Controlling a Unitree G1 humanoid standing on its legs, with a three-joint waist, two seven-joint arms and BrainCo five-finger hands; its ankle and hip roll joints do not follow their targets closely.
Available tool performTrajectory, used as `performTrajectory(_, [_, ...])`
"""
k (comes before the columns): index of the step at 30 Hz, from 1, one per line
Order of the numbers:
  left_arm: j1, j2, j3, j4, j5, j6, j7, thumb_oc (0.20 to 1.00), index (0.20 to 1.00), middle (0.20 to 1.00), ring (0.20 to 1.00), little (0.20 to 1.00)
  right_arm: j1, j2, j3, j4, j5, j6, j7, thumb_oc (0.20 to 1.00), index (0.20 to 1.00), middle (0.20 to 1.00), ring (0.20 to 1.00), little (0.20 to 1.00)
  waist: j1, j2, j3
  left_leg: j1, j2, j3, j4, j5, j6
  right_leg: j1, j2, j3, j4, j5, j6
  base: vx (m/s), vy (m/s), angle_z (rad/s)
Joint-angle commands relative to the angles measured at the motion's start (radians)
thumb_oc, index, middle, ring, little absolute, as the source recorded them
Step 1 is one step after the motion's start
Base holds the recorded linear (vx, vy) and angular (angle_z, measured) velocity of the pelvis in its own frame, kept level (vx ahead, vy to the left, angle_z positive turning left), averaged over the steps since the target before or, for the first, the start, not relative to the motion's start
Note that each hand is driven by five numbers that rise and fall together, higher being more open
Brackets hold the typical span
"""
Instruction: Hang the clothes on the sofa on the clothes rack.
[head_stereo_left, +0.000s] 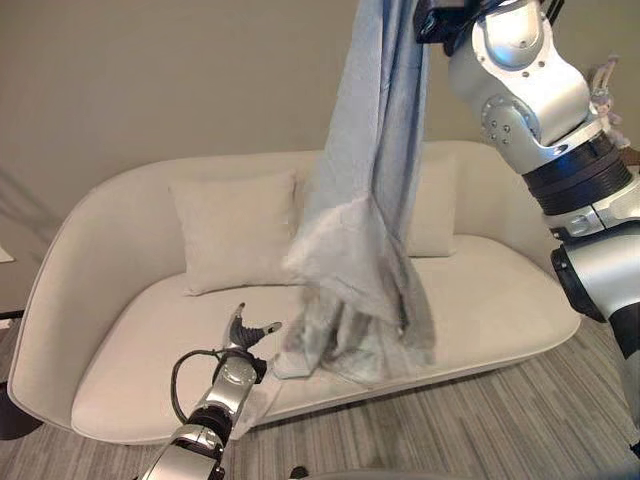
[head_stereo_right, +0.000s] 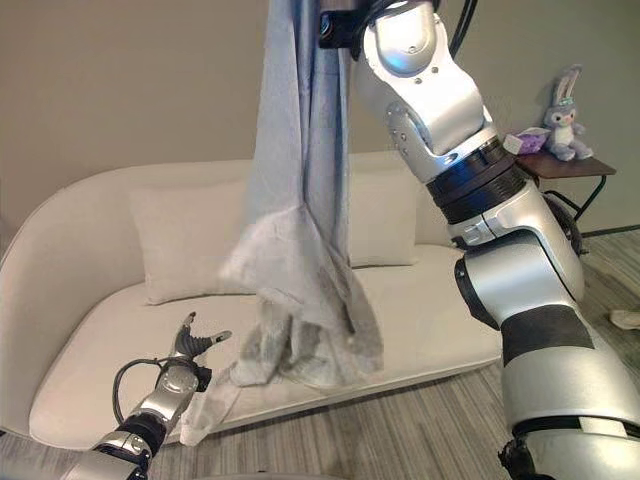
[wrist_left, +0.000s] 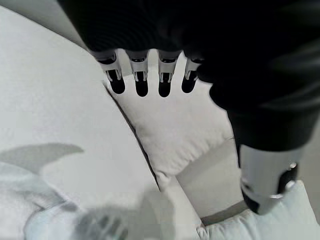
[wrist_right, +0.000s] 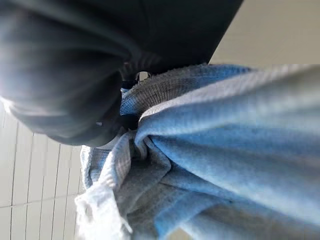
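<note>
Room: beige wall behind a cream sofa (head_stereo_left: 500, 310) on a grey striped carpet (head_stereo_left: 480, 420).
Right fingers: bunched tight round the top of the light blue garment (head_stereo_left: 370, 230), seen in the right wrist view with cloth gathered against the dark cover.
Right hand (wrist_right: 120, 117): raised high above the sofa at the upper edge of the eye views, arm bent up from the right.
Garment: hung down in a long fold from that grip; its lower end lay crumpled on the front of the sofa seat, a corner draped over the seat edge.
Left fingers (wrist_left: 141, 82): straight, side by side in a row, thumb apart, nothing between them.
Left hand (head_stereo_left: 243, 335): low over the seat front, just beside the garment's lower edge.
Cushions: a cream cushion (head_stereo_left: 235, 230) leaned on the backrest left of the cloth, another cushion (head_stereo_right: 385, 215) behind it.
Side table: a dark side table (head_stereo_right: 560, 165) right of the sofa carried a plush rabbit (head_stereo_right: 563, 115).
</note>
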Motion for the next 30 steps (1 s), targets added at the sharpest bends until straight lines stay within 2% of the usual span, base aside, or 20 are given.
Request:
performTrajectory(1, [-0.117, -0.039, -0.082, 0.012, 0.006, -0.049, -0.04, 1.0, 1.0, 1.0, 1.0, 1.0, -0.124, -0.012, 0.056, -0.01, 0.041, -0.085, -0.006, 0.2, 0.2, 0.2, 0.2, 0.2, -0.002, 0.032, -0.003, 0.034, 0.009, -0.008, 0.017, -0.064, -0.083, 0.065, -0.008, 0.029, 0.108, 0.088, -0.048, -0.01, -0.025, -0.28])
performTrajectory(2, [-0.183, -0.095, -0.142, 0.007, 0.011, -0.052, -0.069, 1.0, 1.0, 1.0, 1.0, 1.0, -0.125, 0.028, 0.087, -0.034, 0.04, -0.093, -0.004, 0.2, 0.2, 0.2, 0.2, 0.2, -0.018, 0.037, 0.001, 0.038, 0.012, -0.014, 0.014, -0.063, -0.083, 0.057, -0.007, 0.042, 0.108, 0.091, -0.05, -0.01, -0.025, -0.28])
performTrajectory(3, [-0.185, -0.096, -0.142, 0.009, 0.011, -0.052, -0.069, 1.0, 1.0, 1.0, 1.0, 1.0, -0.125, 0.027, 0.088, -0.036, 0.039, -0.092, -0.005, 0.2, 0.2, 0.2, 0.2, 0.2, -0.018, 0.038, 0.002, 0.038, 0.012, -0.014, 0.014, -0.063, -0.083, 0.057, -0.007, 0.042, 0.108, 0.091, -0.05, -0.01, -0.036, -0.17])
performTrajectory(6, [-0.343, -0.215, -0.226, -0.011, -0.061, -0.08, -0.127, 1.0, 1.0, 1.0, 1.0, 1.0, -0.081, 0.074, 0.111, -0.124, 0.009, -0.102, 0.004, 0.2, 0.2, 0.2, 0.2, 0.2, -0.051, 0.052, 0.024, 0.041, 0.012, -0.02, 0.005, -0.056, -0.086, 0.054, -0.009, 0.051, 0.109, 0.096, -0.057, -0.01, -0.021, -0.22])
performTrajectory(10, [-0.378, -0.344, -0.19, -0.082, -0.229, -0.106, -0.185, 1.0, 1.0, 1.0, 1.0, 1.0, -0.069, 0.095, 0.104, -0.101, -0.048, -0.105, 0.002, 0.2, 0.2, 0.2, 0.2, 0.2, -0.067, 0.075, 0.041, 0.043, 0.016, -0.027, 0.001, -0.053, -0.089, 0.049, -0.011, 0.057, 0.104, 0.097, -0.062, -0.01, -0.008, -0.04])
performTrajectory(11, [-0.379, -0.368, -0.19, -0.099, -0.249, -0.109, -0.196, 0.2, 0.2, 0.2, 0.2, 0.2, -0.07, 0.105, 0.096, -0.079, -0.057, -0.106, 0.004, 0.2, 0.2, 0.2, 0.2, 0.2, -0.071, 0.081, 0.045, 0.043, 0.018, -0.028, 0.001, -0.053, -0.089, 0.048, -0.011, 0.06, 0.099, 0.098, -0.064, -0.03, -0.008, -0.12])
performTrajectory(14, [-0.379, -0.397, -0.183, -0.077, -0.26, -0.105, -0.197, 0.2, 0.2, 0.2, 0.2, 0.2, -0.066, 0.122, 0.063, -0.039, -0.069, -0.1, -0.004, 0.2, 0.2, 0.2, 0.2, 0.2, -0.074, 0.092, 0.044, 0.038, 0.02, -0.03, 0.001, -0.048, -0.088, 0.049, -0.016, 0.058, 0.08, 0.106, -0.069, -0.03, -0.031, -0.06])
performTrajectory(18, [-0.378, -0.392, -0.147, -0.031, -0.274, -0.098, -0.189, 0.2, 0.2, 0.2, 0.2, 0.2, -0.054, 0.086, 0.042, -0.037, -0.078, -0.1, -0.01, 0.2, 0.2, 0.2, 0.2, 0.2, -0.079, 0.095, 0.032, 0.033, 0.019, -0.033, 0.001, -0.046, -0.088, 0.054, -0.017, 0.053, 0.074, 0.106, -0.071, -0.02, -0.039, 0.04])
performTrajectory(23, [-0.23, -0.379, -0.064, -0.143, -0.286, -0.079, -0.204, 0.2, 0.2, 0.2, 0.2, 0.2, 0.084, -0.092, -0.032, -0.12, -0.132, -0.092, -0.008, 0.2, 0.2, 0.2, 0.2, 0.2, -0.064, 0.104, 0.022, 0.014, 0.022, -0.034, 0.001, -0.033, -0.087, 0.052, -0.008, 0.044, 0.079, 0.099, -0.067, -0.07, -0.054, 0.07])
performTrajectory(24, [-0.17, -0.368, -0.044, -0.186, -0.272, -0.072, -0.211, 0.2, 0.2, 0.2, 0.2, 0.2, 0.125, -0.143, -0.064, -0.133, -0.14, -0.09, -0.004, 0.2, 0.2, 0.2, 0.2, 0.2, -0.06, 0.111, 0.022, 0.008, 0.022, -0.035, 0.001, -0.03, -0.087, 0.053, -0.003, 0.044, 0.076, 0.098, -0.066, -0.12, -0.056, 0.12])
performTrajectory(26, [-0.098, -0.358, -0.012, -0.243, -0.259, -0.061, -0.217, 0.2, 0.2, 0.2, 0.2, 0.2, 0.197, -0.193, -0.103, -0.161, -0.155, -0.083, 0.002, 0.2, 0.2, 0.2, 0.2, 0.2, -0.051, 0.116, 0.018, -0.001, 0.024, -0.039, 0.001, -0.026, -0.084, 0.052, 0.004, 0.042, 0.071, 0.096, -0.064, -0.13, -0.066, 0.14])
performTrajectory(27, [-0.014, -0.345, 0.03, -0.324, -0.242, -0.05, -0.221, 0.2, 0.2, 0.2, 0.2, 0.2, 0.298, -0.243, -0.171, -0.217, -0.181, -0.076, 0.012, 0.2, 0.2, 0.2, 0.2, 0.2, -0.038, 0.122, 0.021, -0.012, 0.027, -0.047, 0.001, -0.023, -0.08, 0.048, 0.015, 0.045, 0.064, 0.094, -0.062, -0.13, -0.083, 0.05])
performTrajectory(29, [0.067, -0.332, 0.08, -0.404, -0.239, -0.04, -0.219, 0.2, 0.2, 0.2, 0.2, 0.2, 0.46, -0.256, -0.28, -0.309, -0.219, -0.062, 0.023, 0.2, 0.2, 0.2, 0.2, 0.2, -0.019, 0.124, 0.025, -0.028, 0.03, -0.058, 0.001, -0.017, -0.076, 0.039, 0.03, 0.053, 0.056, 0.091, -0.064, -0.11, -0.08, 0.04])
performTrajectory(30, [0.072, -0.33, 0.076, -0.407, -0.239, -0.039, -0.219, 0.2, 0.2, 0.2, 0.2, 0.2, 0.469, -0.255, -0.285, -0.314, -0.221, -0.06, 0.022, 0.2, 0.2, 0.2, 0.2, 0.2, -0.017, 0.121, 0.021, -0.029, 0.03, -0.058, 0.001, -0.017, -0.076, 0.039, 0.03, 0.053, 0.056, 0.091, -0.065, -0.08, -0.065, 0.04])
